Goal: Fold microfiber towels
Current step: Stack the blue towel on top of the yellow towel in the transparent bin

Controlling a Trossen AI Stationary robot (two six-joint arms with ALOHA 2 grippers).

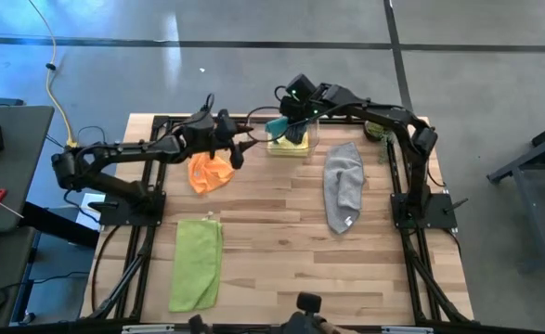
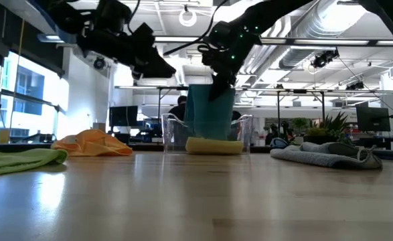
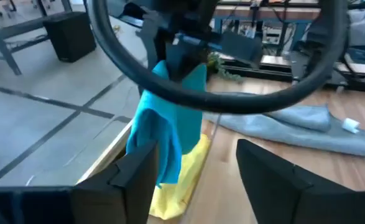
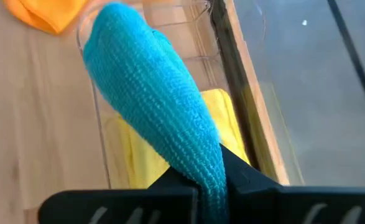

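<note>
The right gripper (image 4: 210, 177) was clamped on the teal towel (image 4: 151, 99), which hung directly below it into the clear plastic bin (image 2: 243, 130), just above the yellow towel (image 4: 138, 155) lying on the bin's floor. The left gripper (image 3: 198, 168) hovered with its fingers spread, just beside the bin, with the orange towel (image 1: 209, 173) beneath it. Judged from this, the step would go best by lowering the teal towel squarely onto the yellow one and releasing only once it rested flat, clear of the bin's walls.
</note>
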